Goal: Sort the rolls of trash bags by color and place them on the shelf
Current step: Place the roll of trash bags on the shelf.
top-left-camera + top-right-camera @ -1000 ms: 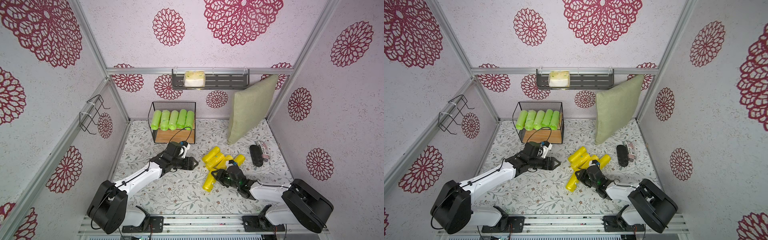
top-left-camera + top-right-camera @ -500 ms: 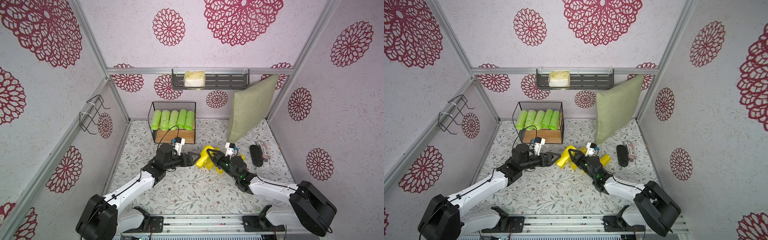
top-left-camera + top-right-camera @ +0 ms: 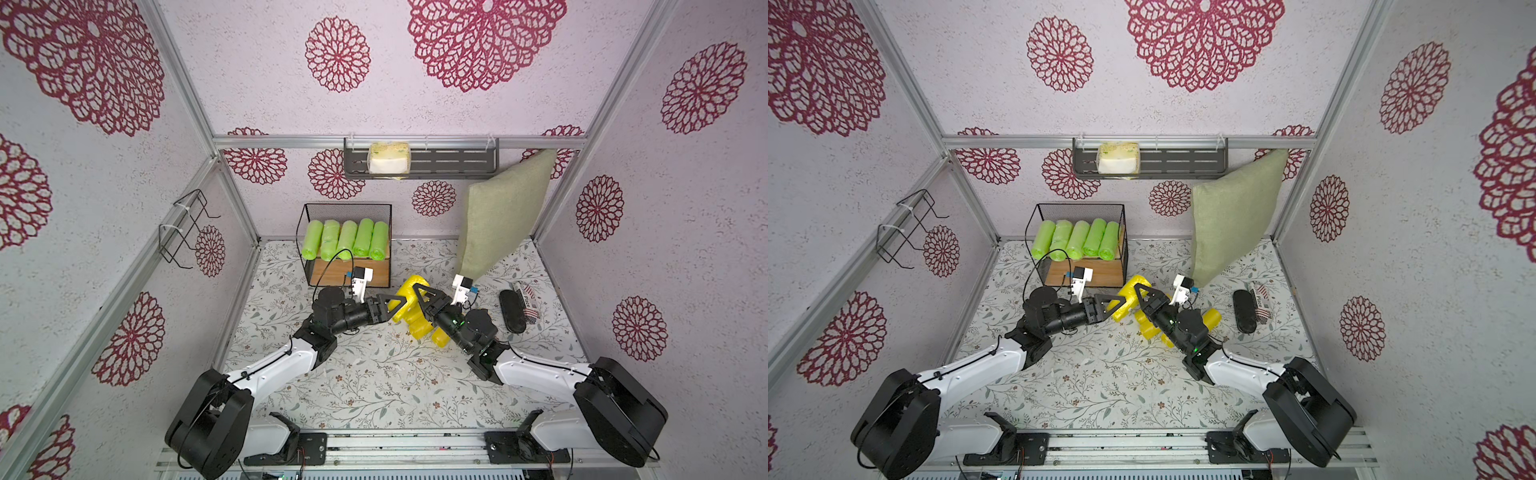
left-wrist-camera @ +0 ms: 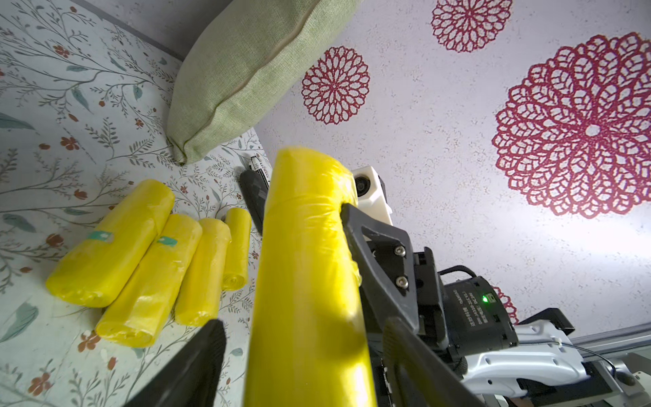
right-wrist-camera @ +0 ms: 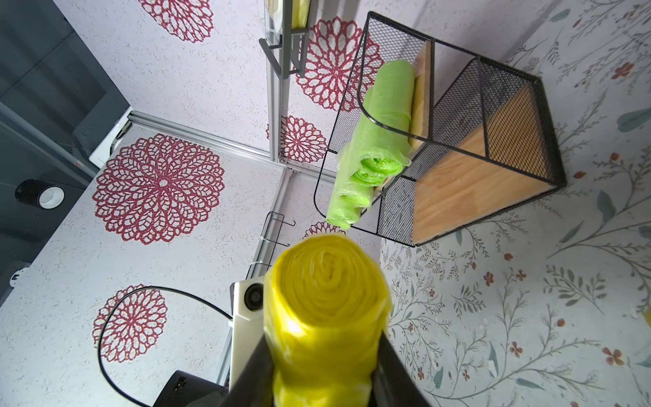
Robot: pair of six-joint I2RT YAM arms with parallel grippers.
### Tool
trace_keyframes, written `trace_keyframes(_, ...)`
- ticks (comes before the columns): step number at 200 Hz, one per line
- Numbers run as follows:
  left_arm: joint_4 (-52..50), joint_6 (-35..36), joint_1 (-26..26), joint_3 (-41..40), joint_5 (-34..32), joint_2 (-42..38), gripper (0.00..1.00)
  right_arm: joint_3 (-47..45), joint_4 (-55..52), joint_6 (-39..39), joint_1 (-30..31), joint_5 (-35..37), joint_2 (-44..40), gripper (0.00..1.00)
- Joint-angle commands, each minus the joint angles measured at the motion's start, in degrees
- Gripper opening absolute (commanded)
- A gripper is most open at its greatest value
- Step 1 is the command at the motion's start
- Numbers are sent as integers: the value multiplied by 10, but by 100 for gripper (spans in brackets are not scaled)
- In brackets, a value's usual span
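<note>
One yellow roll (image 3: pixel 409 284) (image 3: pixel 1123 305) (image 5: pixel 324 289) hangs above the floor, and my right gripper (image 3: pixel 415 295) (image 3: pixel 1140 293) (image 5: pixel 322 352) is shut on it. My left gripper (image 3: pixel 400 307) (image 3: pixel 1121 305) (image 4: pixel 303 327) is open, one jaw on each side of the roll's (image 4: pixel 306 246) other end, with floor showing between one finger (image 4: pixel 208 352) and the plastic. Several yellow rolls (image 3: pixel 419 328) (image 4: pixel 151 282) lie on the floor below. Several green rolls (image 3: pixel 345 239) (image 3: pixel 1075 239) (image 5: pixel 380 134) lie side by side on the shelf's (image 3: pixel 349 205) (image 5: pixel 493 158) top board. Its lower board is bare.
A green pillow (image 3: pixel 503 216) leans in the back right corner. A black oblong object (image 3: pixel 512 311) and a small striped packet (image 3: pixel 528 301) lie right of the yellow pile. A grey wall rack (image 3: pixel 457 160) holds a tissue pack; a wire bracket (image 3: pixel 183 224) hangs on the left wall.
My right gripper lifted the yellow roll off the pile and carried it slightly back. My left gripper came to meet it, opened wide, then narrowed around the roll's end.
</note>
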Motion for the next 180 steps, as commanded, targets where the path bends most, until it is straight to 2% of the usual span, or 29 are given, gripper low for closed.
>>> trace_keyframes(1, 45, -15, 3, 12, 29, 11, 71, 27, 58, 8, -6, 2, -2, 34)
trace_keyframes(28, 31, -1, 3, 11, 25, 12, 68, 27, 66, 8, -14, 2, -1, 34)
trace_keyframes(62, 44, -6, 3, 7, 16, 11, 72, 30, 74, 7, -18, 3, 0, 33)
trace_keyframes(88, 49, -6, 3, 8, 13, 12, 67, 33, 77, 7, -19, -5, 5, 33)
trace_keyframes(134, 52, -1, 3, 11, 11, 11, 52, 30, 82, 9, -19, -8, 7, 33)
trace_keyframes(154, 52, 4, 5, 10, 8, 10, 42, 26, 85, 9, -19, -7, 9, 33)
trace_keyframes(169, 51, 10, 7, 8, 4, 10, 32, 18, 89, 8, -20, -2, 8, 39)
trace_keyframes(180, 48, 13, 10, 6, 3, 10, 27, 10, 89, 3, -23, 2, 5, 46)
